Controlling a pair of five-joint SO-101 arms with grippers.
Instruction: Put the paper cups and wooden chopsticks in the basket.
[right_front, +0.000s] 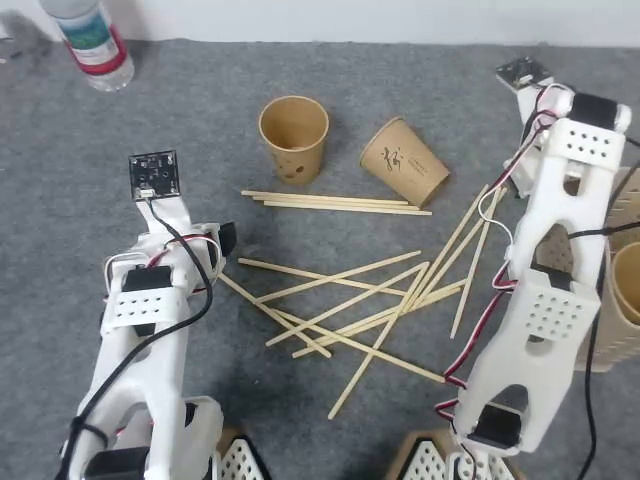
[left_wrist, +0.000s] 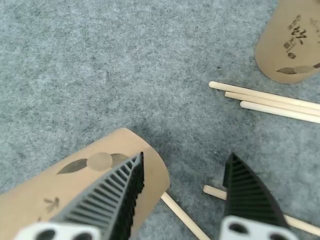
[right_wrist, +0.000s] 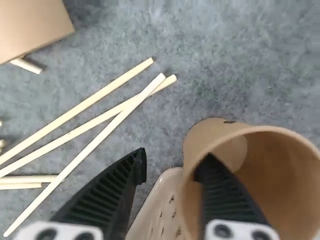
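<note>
The paper cups are plain brown card with small dark markings on the side, and the wooden chopsticks (right_front: 340, 300) are thin, pale sticks strewn crosswise over the grey carpet (right_front: 200, 100). The right gripper (right_wrist: 176, 155) has its jaws spread wide. One finger reaches down inside the mouth of the cup in the basket (right_wrist: 270, 165) and the other hangs outside it, so nothing is clamped. That cup stands mouth-up just inside the perforated tan rim of the basket (right_wrist: 162, 210), directly under the gripper. Past the outer finger, several chopsticks fan out on the carpet. The left gripper (left_wrist: 187, 156) is likewise spread apart, with bare carpet between its jaws. A lying cup (left_wrist: 60, 190) rests on its side behind one finger, which crosses in front of its end; whether they touch cannot be told. A chopstick runs out from under this cup towards the gap, and another passes behind the opposite finger. Ahead of the fingertips lie three parallel chopsticks (left_wrist: 270, 102), and just beyond them stands the upright cup (right_front: 293, 135). Beside it, further towards the right arm, is a tipped cup (right_front: 403, 160) lying on its side. A bottle (right_front: 90, 40) stands well apart, beyond the left arm.
</note>
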